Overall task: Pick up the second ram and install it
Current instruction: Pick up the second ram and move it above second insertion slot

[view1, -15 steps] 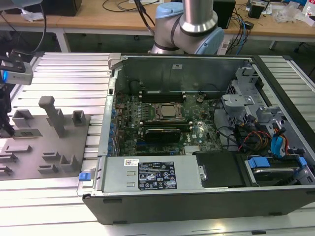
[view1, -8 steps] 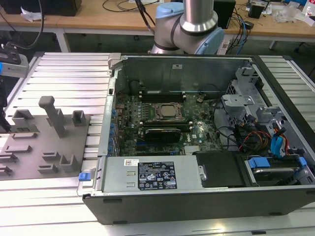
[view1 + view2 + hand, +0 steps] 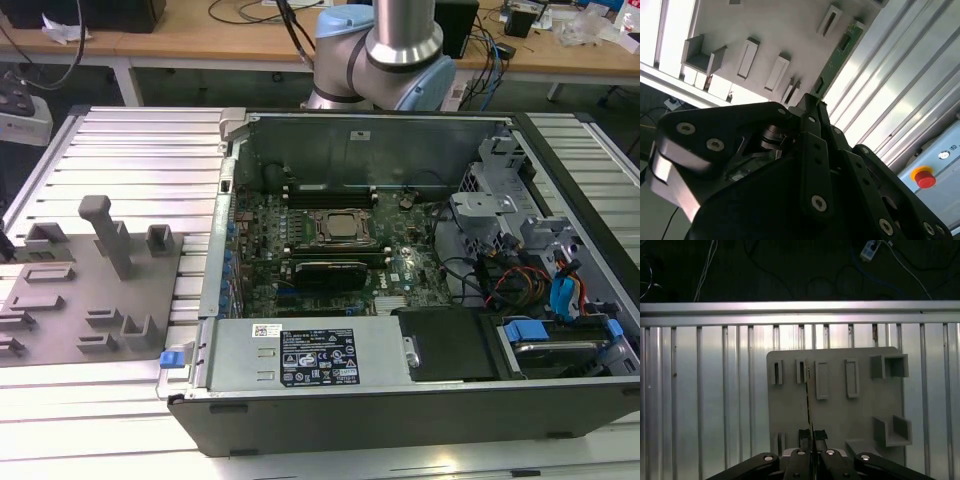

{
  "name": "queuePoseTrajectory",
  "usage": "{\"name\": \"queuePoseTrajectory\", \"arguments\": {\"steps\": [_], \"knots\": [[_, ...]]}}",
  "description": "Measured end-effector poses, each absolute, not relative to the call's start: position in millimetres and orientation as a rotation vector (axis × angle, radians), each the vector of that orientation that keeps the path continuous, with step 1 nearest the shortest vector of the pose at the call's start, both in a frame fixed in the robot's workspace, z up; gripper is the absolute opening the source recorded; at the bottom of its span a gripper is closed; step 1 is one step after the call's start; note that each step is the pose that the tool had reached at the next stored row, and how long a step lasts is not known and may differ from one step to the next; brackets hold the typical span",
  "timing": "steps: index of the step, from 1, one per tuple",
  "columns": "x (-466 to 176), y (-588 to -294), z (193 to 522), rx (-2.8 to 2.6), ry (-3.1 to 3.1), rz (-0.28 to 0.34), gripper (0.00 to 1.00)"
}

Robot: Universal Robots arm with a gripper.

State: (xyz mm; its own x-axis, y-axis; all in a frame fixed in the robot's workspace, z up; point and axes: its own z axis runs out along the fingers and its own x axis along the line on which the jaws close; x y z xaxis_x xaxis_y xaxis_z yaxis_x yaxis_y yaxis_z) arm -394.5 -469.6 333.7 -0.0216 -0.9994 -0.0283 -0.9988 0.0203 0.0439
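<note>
The exterior view gives the wide scene. The grey fixture plate lies flat on the ribbed aluminium table. Just beside the plate, to the exterior view's right, stands the open computer case with its motherboard and CPU socket. The lower part of the arm rises behind the case, on the side away from the plate.

The second wrist view looks along the black gripper from close by. Here the second ram shows its flat green face with small dark chips. It comes out from between the fingertips, and its long axis runs on from the gripper toward the fixture plate. Its far end is seen near one edge of the plate, where the table ribs begin. A red button sits beyond the table, well apart from the plate.

The first wrist view looks straight onto the fixture plate and shows the ram edge-on, as one thin dark line. This line goes from the gripper across the plate to a slotted block near its far edge. The fingers are closed tight against both sides of the stick, so the gripper is clamped on the ram. Whether the far end touches the plate cannot be told.
</note>
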Motion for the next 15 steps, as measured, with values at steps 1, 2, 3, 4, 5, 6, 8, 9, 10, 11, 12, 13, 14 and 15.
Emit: {"name": "queuePoseTrajectory", "arguments": {"steps": [1,2,3,4,5,6,8,9,10,11,12,13,14,15], "knots": [[-394.5,-469.6,338.0,2.190,-2.236,-0.080,0.14],[-394.4,-469.6,343.0,2.190,-2.236,-0.080,0.14],[-394.5,-469.5,345.8,2.190,-2.236,-0.080,0.14],[-394.5,-469.5,349.2,2.190,-2.236,-0.080,0.14],[-394.5,-469.6,352.9,2.190,-2.236,-0.080,0.14],[-394.5,-469.6,356.0,2.190,-2.236,-0.080,0.14],[-394.5,-469.6,362.5,2.190,-2.236,-0.080,0.14],[-394.5,-469.6,364.4,2.190,-2.236,-0.080,0.14],[-394.5,-469.6,365.6,2.190,-2.236,-0.080,0.14],[-394.5,-469.6,367.4,2.190,-2.236,-0.080,0.14],[-394.5,-469.6,369.1,2.190,-2.236,-0.080,0.14],[-394.5,-469.6,371.8,2.190,-2.236,-0.080,0.14],[-394.5,-469.5,373.4,2.190,-2.236,-0.080,0.14],[-394.5,-469.6,374.4,2.190,-2.236,-0.080,0.14]]}}
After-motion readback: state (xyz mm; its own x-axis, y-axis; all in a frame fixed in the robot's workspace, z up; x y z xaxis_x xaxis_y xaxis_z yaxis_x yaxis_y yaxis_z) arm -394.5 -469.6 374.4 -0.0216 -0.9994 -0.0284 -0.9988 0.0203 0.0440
